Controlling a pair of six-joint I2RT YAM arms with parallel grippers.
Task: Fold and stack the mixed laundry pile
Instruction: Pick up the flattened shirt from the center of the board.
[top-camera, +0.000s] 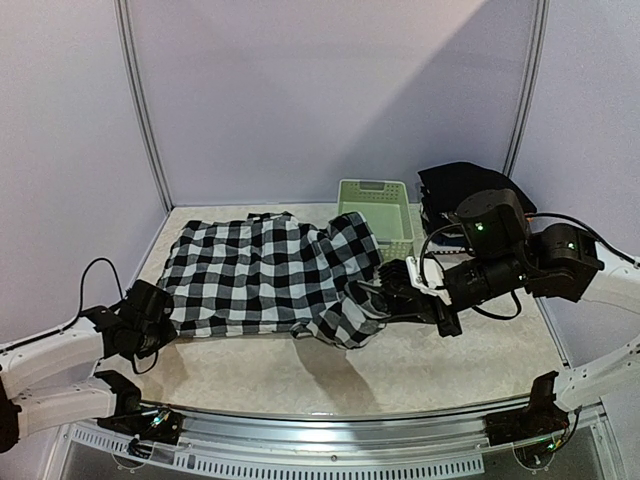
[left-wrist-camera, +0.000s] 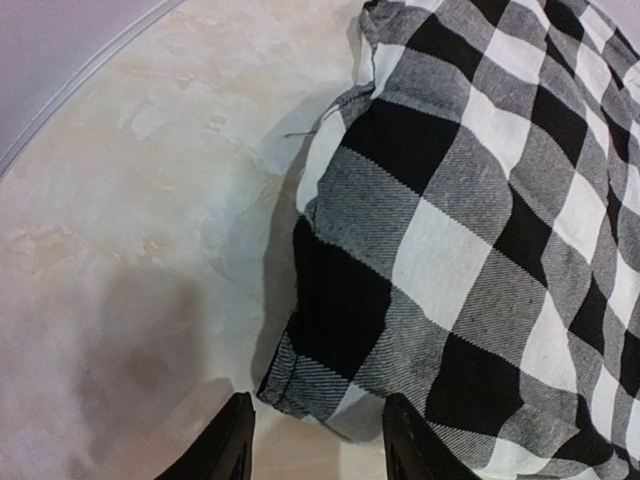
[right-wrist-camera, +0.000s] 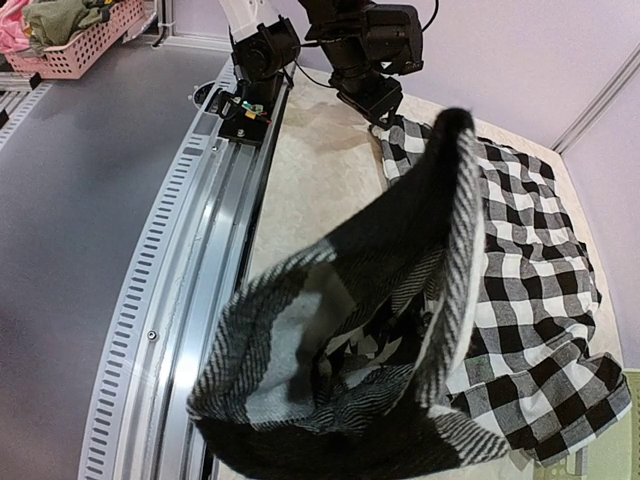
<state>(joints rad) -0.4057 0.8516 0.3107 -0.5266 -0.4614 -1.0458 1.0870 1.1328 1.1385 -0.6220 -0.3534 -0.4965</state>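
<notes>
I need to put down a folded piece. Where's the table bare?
Bare: the near strip of table between the checked shirt and the front rail. Crowded: far right, where the green basket, black cloth and right arm sit.

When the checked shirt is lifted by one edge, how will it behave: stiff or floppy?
Probably floppy: the checked shirt sags in folds where the right gripper pinches it. It will likely trail and bunch, since the rest lies spread on the table.
</notes>
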